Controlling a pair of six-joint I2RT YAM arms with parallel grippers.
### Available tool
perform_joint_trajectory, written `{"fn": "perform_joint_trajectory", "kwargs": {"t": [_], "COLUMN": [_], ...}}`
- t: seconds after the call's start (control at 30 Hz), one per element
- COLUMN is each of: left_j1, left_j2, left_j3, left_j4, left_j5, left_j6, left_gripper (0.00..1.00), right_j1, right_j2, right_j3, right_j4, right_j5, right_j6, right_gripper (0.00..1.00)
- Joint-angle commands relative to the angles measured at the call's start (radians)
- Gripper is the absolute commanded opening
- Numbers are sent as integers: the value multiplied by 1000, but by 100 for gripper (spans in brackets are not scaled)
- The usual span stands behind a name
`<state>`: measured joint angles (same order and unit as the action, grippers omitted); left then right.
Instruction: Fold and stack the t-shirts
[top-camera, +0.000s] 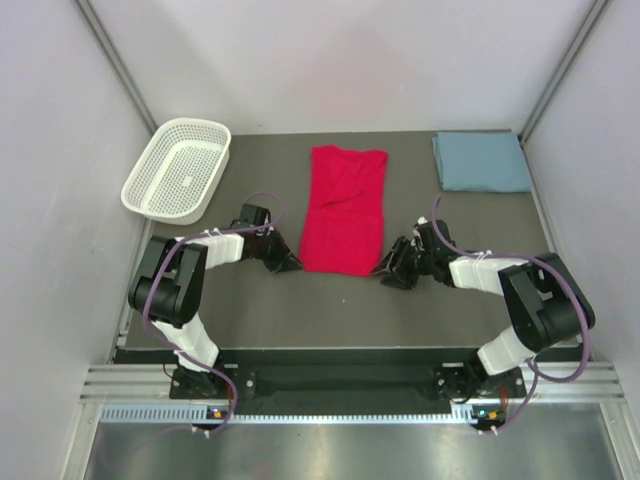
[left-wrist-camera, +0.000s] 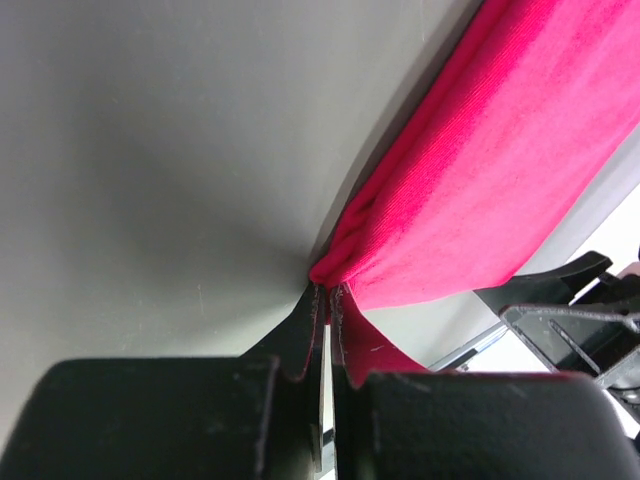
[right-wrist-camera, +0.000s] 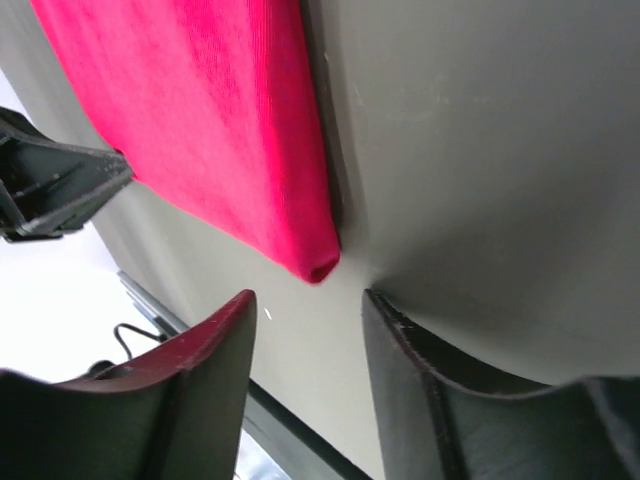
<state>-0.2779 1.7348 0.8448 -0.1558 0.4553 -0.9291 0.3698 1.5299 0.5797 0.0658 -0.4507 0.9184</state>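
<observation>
The red t-shirt (top-camera: 345, 208) lies folded lengthwise in the middle of the table. The blue-grey t-shirt (top-camera: 481, 161) lies folded at the back right. My left gripper (top-camera: 291, 263) is at the red shirt's near left corner. In the left wrist view the left gripper (left-wrist-camera: 329, 292) is shut on that corner of the red shirt (left-wrist-camera: 480, 190). My right gripper (top-camera: 384, 273) is at the near right corner. In the right wrist view the right gripper (right-wrist-camera: 308, 300) is open, with the corner of the red shirt (right-wrist-camera: 210, 120) just ahead of the jaws, not between them.
A white mesh basket (top-camera: 178, 168) stands at the back left of the dark table. Grey walls close in both sides and the back. A metal rail (top-camera: 350, 385) runs along the near edge behind the arm bases.
</observation>
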Motion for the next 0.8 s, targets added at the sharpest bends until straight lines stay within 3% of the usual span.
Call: {"fn": "perform_joint_trajectory", "kwargs": {"t": [0.0,0.37,0.53,0.63,0.77], "left_j1": [-3,-3,-3,-3,-1], "left_j2": [-9,-7,-3,3,0], "left_j3": [-7,-13,-16,-12,-6], "left_j4": [-10,4,9,7,-11], "left_j5": [-21,8,19,26,37], "left_j6": [42,56,65,76,102], "left_gripper": [0,0,0,0,0], "right_j1": [11,-11,-20,-25,-25], "right_j2": [75,125,157,188,197], "right_j3": [-21,6,12,32,80], "right_j4": [8,-24,-8,14,-26], "right_j5": [83,145,150,121,109], "right_j6": [11,34,21,-19,-117], "right_gripper": [47,30,28,1,0]}}
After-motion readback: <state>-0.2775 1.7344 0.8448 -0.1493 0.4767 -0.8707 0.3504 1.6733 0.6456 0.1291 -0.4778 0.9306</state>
